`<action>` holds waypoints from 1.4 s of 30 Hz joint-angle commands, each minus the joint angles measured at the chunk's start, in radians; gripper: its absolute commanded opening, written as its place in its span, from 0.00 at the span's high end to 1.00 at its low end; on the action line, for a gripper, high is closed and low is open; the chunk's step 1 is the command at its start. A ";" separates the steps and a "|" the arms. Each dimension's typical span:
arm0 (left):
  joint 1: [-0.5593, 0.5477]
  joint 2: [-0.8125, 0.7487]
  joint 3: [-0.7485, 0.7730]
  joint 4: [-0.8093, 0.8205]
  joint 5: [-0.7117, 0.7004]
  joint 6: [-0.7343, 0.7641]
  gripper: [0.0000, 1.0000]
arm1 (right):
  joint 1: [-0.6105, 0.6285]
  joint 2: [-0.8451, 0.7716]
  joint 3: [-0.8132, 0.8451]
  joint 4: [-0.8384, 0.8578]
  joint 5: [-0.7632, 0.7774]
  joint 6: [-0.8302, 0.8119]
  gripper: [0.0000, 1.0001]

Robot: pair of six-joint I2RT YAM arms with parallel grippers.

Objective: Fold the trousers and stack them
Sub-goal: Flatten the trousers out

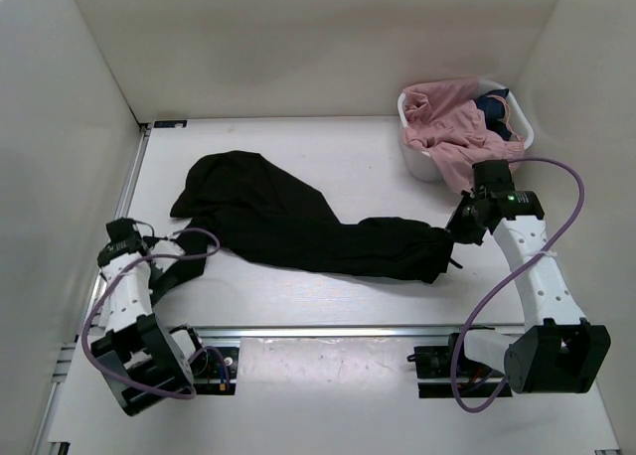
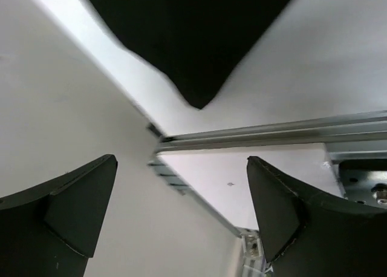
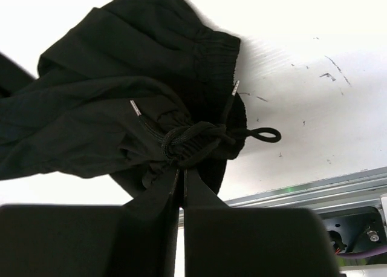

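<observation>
Fingers spread wide and empty, the left gripper (image 2: 181, 168) hangs just short of one end of the black trousers (image 1: 288, 227), sprawled unfolded across the table (image 1: 348, 147). At their waistband the right gripper (image 3: 181, 174) is pinched tight on the cloth by the drawstring (image 3: 199, 135). Far right, a white basket (image 1: 422, 165) holds pink clothing (image 1: 447, 127).

trousers (image 2: 193, 35) blurred and cut off by the left wrist view's top edge
</observation>
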 commanded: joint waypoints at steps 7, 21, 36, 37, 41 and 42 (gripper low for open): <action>0.111 0.035 -0.102 0.264 0.253 0.014 0.00 | -0.029 -0.014 -0.014 0.014 -0.036 -0.032 1.00; 0.195 0.320 0.062 0.214 0.218 -0.045 0.86 | -0.055 -0.024 0.076 -0.035 0.093 -0.012 1.00; 0.206 0.692 0.986 -0.394 0.398 0.006 0.86 | -0.258 -0.115 0.075 -0.147 0.271 -0.025 1.00; 0.190 0.726 1.003 -0.411 0.387 -0.007 0.86 | -0.258 -0.115 0.058 -0.147 0.260 -0.025 1.00; 0.095 0.808 1.003 -0.411 0.339 -0.063 0.86 | -0.258 -0.115 0.024 -0.124 0.251 -0.035 1.00; 0.084 0.817 1.014 -0.397 0.339 -0.063 0.86 | -0.258 -0.115 0.024 -0.124 0.263 -0.035 1.00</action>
